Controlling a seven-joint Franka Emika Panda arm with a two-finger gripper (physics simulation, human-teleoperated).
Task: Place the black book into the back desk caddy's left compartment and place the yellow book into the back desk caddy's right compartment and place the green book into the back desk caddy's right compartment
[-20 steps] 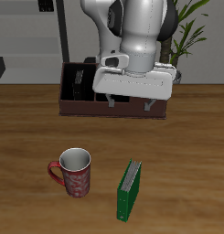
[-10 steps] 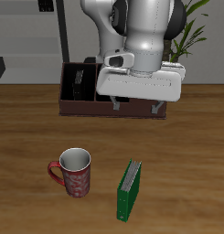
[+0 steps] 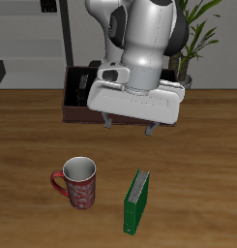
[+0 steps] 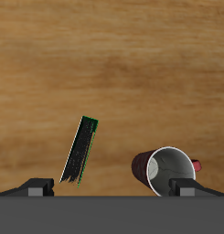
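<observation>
wrist view had the claw (image 4: pixel 112 187) spread wide, its two dark fingertips (image 4: pixel 37 186) well apart and nothing between them. in the exterior view the gripper (image 3: pixel 130 126) hung in the air above the table (image 3: pixel 33 136), in front of the back desk caddy (image 3: pixel 75 107) and not touching anything.

below it, the green book (image 3: pixel 137 201) stood upright on its edge on the wood near the table's front edge, dark green covers with a pale page edge showing. just beside it, apart from it, stood a red patterned mug (image 3: pixel 78 183) with a pale inside, its handle pointing away from the book. the wrist camera showed both: the green book (image 4: pixel 80 150) seen thin, edge-on, and the mug (image 4: pixel 165 167) near it with a gap of bare wood between.

farther back, the dark reddish-brown caddy sat mostly hidden behind the arm; a black book (image 3: pixel 83 87) stood in its visible end section. the other end was covered by the robot. a potted plant (image 3: pixel 199 34) stood behind.
</observation>
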